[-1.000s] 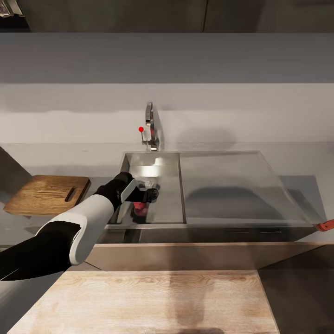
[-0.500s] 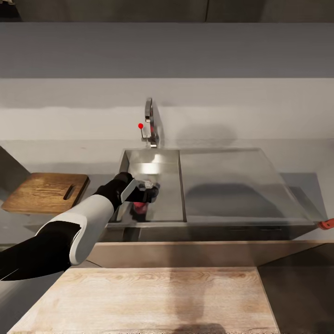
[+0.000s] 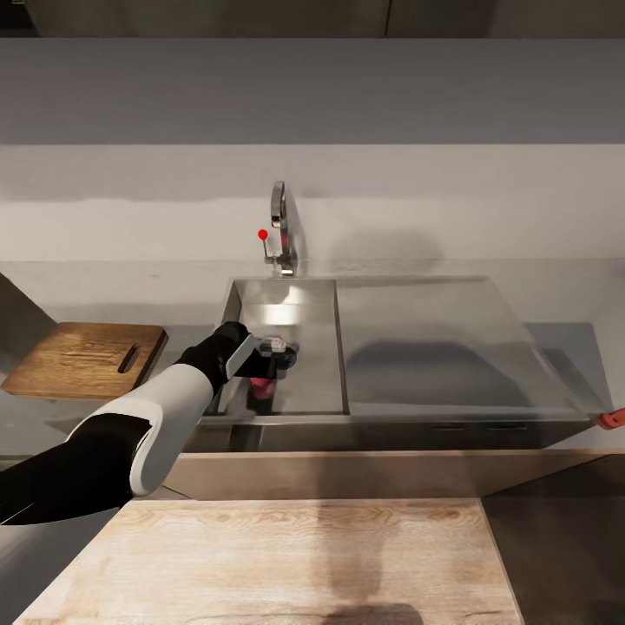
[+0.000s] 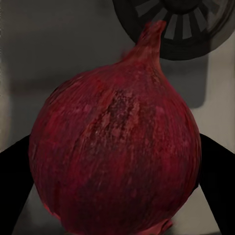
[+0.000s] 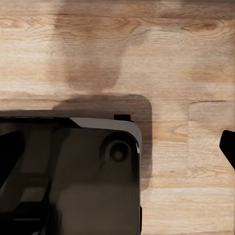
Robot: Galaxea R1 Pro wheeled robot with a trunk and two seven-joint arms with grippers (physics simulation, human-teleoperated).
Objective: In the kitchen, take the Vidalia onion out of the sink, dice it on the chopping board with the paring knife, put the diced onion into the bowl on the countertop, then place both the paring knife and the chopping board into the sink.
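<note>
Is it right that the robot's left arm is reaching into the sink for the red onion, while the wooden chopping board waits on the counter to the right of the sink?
Not quite. The chopping board lies on the counter to the left of the sink, as the head view shows. The rest holds: the left gripper is down in the sink at the red onion.

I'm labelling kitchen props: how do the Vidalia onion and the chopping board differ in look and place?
The Vidalia onion is a round dark-red bulb with a pointed tip; the chopping board is flat, rectangular brown wood. The onion sits in the sink basin between the left gripper fingers; the board lies untouched on the countertop. The onion is far smaller.
</note>
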